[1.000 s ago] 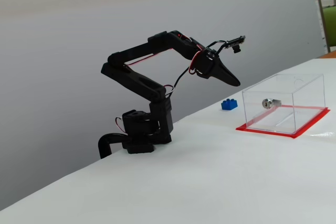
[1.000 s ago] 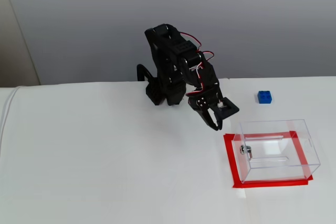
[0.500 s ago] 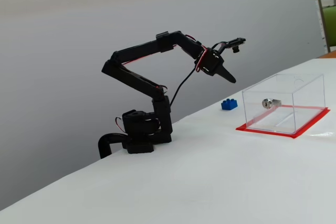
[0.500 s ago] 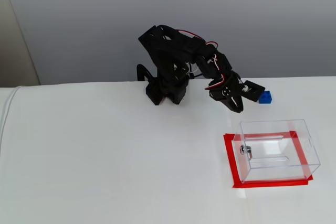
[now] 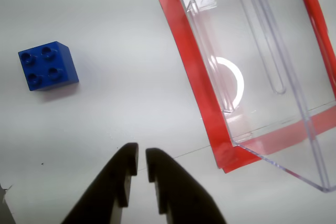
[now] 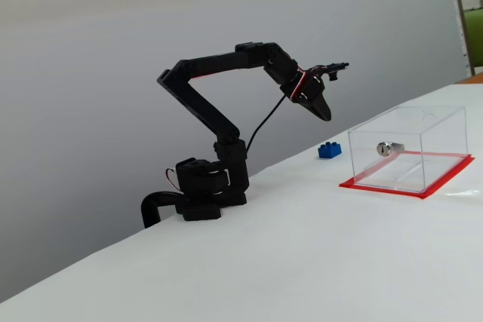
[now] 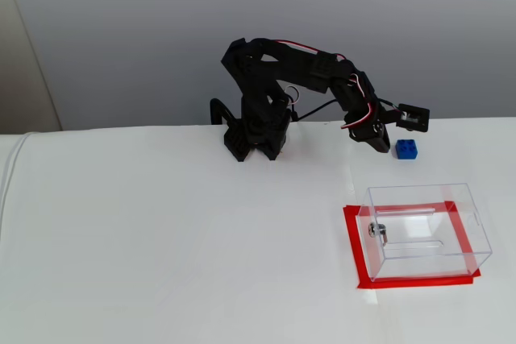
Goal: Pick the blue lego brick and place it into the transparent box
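The blue lego brick (image 5: 48,66) rests studs-up on the white table, upper left in the wrist view; one fixed view shows it (image 6: 328,151) (image 7: 406,149) just behind the transparent box, the other just left of it. That clear box (image 5: 257,72) (image 6: 407,148) (image 7: 423,227) stands on red tape, with a silver lock fitting on one wall. My gripper (image 5: 140,156) hangs in the air, almost shut with a narrow slit between its fingers and nothing in it. It hovers (image 6: 323,112) (image 7: 377,141) above the table just left of the brick in both fixed views.
The arm's base (image 7: 254,138) is clamped at the table's far edge (image 6: 287,164). A grey wall rises behind it. Shelving (image 6: 468,13) shows at the far right of a fixed view.
The arm has stretched out and swung toward the brick, from beside the box's near corner to just left of the brick. The brick and box have not moved.
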Robot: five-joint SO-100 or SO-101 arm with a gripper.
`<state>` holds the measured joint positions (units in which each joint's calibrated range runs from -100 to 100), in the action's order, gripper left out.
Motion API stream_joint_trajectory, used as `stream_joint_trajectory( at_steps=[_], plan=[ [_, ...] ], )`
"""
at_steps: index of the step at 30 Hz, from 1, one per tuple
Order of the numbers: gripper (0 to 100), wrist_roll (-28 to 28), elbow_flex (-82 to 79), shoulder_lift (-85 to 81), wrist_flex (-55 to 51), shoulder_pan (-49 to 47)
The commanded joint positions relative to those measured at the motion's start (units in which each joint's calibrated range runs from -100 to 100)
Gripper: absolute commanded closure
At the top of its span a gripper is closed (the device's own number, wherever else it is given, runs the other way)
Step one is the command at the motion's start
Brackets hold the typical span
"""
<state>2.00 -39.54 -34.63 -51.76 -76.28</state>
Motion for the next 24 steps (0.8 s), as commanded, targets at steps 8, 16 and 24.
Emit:
stream_joint_trajectory(
  at_steps=[8,16,24],
  plan=[
    [98,0.35,13.05,12.27,0.06,-7.38],
    [97,0.35,22.36,22.28,0.41,-10.85],
    [93,0.29,28.6,28.48,0.15,-11.07]
  ],
)
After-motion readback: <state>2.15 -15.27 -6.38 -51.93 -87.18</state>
